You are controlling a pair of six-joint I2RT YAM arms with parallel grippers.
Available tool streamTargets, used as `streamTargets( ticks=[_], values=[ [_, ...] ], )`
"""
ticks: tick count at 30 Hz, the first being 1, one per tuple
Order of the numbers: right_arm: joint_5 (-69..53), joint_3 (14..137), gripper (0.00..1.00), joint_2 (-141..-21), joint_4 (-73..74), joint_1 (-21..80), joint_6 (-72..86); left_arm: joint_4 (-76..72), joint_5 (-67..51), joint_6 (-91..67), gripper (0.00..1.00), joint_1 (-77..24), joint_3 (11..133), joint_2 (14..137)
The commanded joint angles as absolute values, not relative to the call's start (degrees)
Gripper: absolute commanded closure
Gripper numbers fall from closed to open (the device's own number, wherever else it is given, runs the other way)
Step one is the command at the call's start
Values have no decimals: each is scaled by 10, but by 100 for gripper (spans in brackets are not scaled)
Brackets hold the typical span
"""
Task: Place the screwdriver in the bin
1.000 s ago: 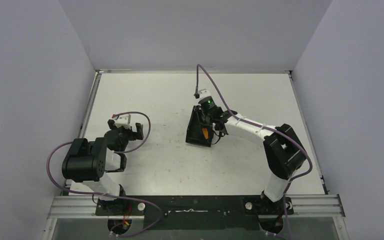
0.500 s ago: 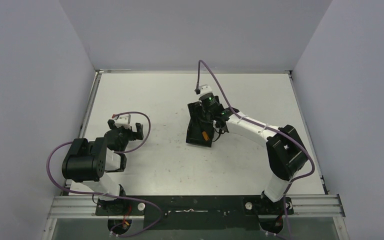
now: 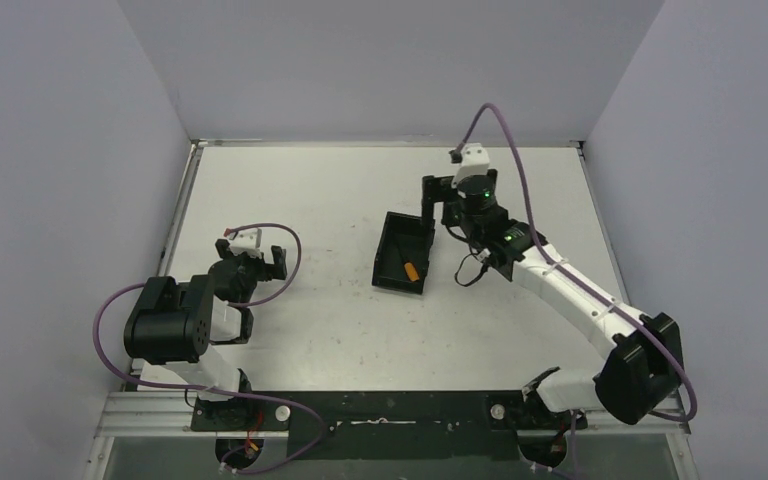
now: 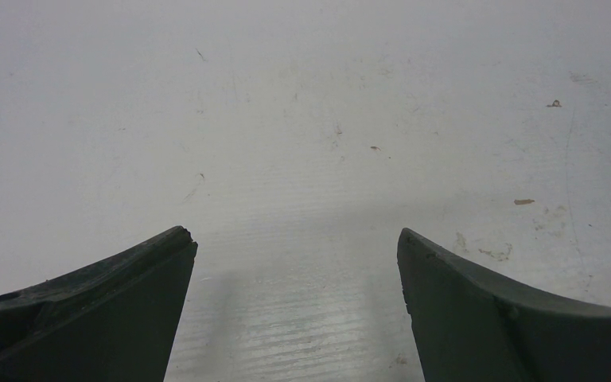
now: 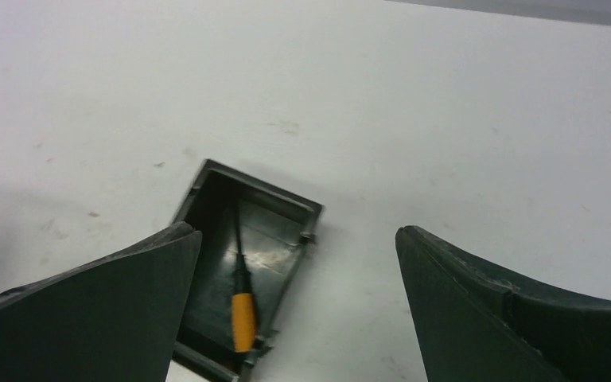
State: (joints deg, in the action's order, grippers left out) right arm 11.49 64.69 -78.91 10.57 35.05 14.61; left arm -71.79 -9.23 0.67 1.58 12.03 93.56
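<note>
Orange handle and dark shaft: the screwdriver [image 5: 241, 314] lies flat inside the bin [image 5: 274, 239]. In the right wrist view its long axis runs roughly 12 to 6, handle at the 6 end. From above, the bin sits at about 8 o'clock of my right gripper [image 3: 438, 205], just beside it; the jaws stand wide apart, holding nothing. My left gripper [image 4: 296, 239], also spread, hangs over table [image 4: 302, 119] well off toward 9 o'clock. I judge the placing done; retreat should avoid nudging the bin.
</note>
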Motion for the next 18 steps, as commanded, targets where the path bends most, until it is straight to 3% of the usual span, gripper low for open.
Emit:
streamTargets(
  ticks=[1, 10, 18],
  values=[
    [166, 555, 0, -715, 56, 273, 160, -742, -93, 6, 3, 16, 126, 928],
    [173, 348, 0, -587, -83, 157, 178, -742, -94, 6, 3, 16, 126, 929],
    [195, 181, 0, -533, -247, 140, 132, -742, -93, 6, 3, 16, 126, 928]
  ],
)
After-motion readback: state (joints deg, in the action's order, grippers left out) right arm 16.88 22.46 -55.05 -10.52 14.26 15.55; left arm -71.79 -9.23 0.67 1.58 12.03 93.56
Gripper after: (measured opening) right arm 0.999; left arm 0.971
